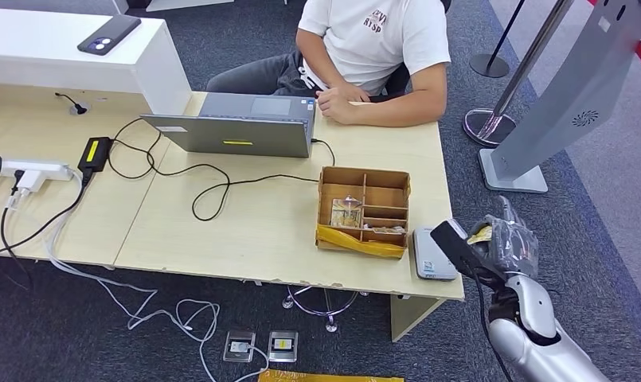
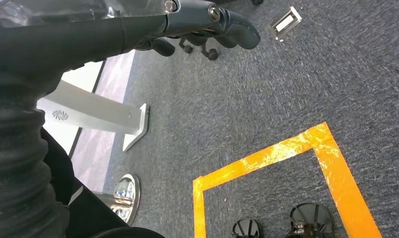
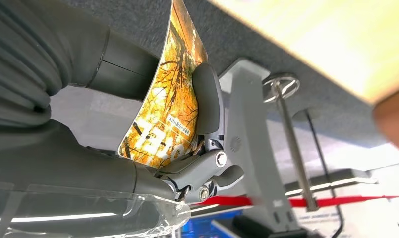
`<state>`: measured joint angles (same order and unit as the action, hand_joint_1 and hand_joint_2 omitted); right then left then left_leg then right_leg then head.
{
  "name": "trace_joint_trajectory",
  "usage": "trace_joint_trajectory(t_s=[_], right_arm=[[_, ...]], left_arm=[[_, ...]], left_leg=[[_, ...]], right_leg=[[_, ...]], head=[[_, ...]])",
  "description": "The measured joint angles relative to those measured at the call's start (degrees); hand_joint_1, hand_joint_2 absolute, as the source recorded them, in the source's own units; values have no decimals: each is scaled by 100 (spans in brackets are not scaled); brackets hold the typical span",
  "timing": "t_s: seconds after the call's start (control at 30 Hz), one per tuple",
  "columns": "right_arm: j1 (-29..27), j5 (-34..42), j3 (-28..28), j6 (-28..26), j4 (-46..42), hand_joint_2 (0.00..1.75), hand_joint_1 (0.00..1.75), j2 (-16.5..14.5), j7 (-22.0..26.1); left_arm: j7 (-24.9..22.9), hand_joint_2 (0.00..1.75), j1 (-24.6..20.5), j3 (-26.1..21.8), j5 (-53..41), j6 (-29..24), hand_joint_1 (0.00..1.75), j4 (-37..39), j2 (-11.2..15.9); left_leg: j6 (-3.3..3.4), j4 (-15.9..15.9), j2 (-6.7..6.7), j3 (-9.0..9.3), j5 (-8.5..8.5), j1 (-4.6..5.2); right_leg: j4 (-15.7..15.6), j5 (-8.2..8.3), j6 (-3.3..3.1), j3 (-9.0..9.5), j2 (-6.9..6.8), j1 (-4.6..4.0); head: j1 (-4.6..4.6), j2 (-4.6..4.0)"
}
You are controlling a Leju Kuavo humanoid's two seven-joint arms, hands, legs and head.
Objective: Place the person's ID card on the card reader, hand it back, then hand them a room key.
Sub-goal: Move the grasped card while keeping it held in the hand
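Office setup here: grey carpet with orange tape marks, and a light wood desk [image 1: 245, 231] that the robot faces from the front edge. Closest in, the right hand [image 1: 504, 243] hovers just off the desk's right corner, thumb and fingers pinching a card [image 3: 165, 94] with an orange, leafy print, bowed a bit by the squeeze. Looks like a room key to me rather than an ID, but I can't read enough of it to be sure. The left hand [image 2: 202, 22] hangs down over the carpet with its fingers open and nothing in them. Right beside the held card, on the desk corner, sits the grey card reader [image 1: 432, 256], and touching it on the far side is a cardboard organizer box [image 1: 363, 208] with more cards in its compartments. Further back there's an open laptop [image 1: 237, 126] and a tangle of cables, then the person [image 1: 369, 60] seated across with forearms on the desk. If the step is the handover, I'd say carry the card up and over the box, not through it, present it flat toward the person's hands, and keep the pinch firm until they've got it.
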<state>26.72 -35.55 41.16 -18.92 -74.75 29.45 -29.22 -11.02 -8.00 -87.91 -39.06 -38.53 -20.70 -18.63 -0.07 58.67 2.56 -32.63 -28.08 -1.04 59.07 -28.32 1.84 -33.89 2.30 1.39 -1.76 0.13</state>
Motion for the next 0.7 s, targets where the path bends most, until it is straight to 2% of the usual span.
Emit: trace_joint_trajectory(t_s=[0.3,0.7], right_arm=[[52,8,206,23,532,175,175,-570,346],[121,11,378,24,920,175,175,-828,353]], left_arm=[[-29,175,-34,0,-133,0,0,32,8],[20,175,-38,0,-142,0,0,52,20]], left_leg=[[0,0,4,-1,0,-2],[0,0,0,0,0,-1]], right_leg=[[1,0,0,0,0,-2],[0,0,0,0,0,-2]], head=[[-1,0],[-1,0]])
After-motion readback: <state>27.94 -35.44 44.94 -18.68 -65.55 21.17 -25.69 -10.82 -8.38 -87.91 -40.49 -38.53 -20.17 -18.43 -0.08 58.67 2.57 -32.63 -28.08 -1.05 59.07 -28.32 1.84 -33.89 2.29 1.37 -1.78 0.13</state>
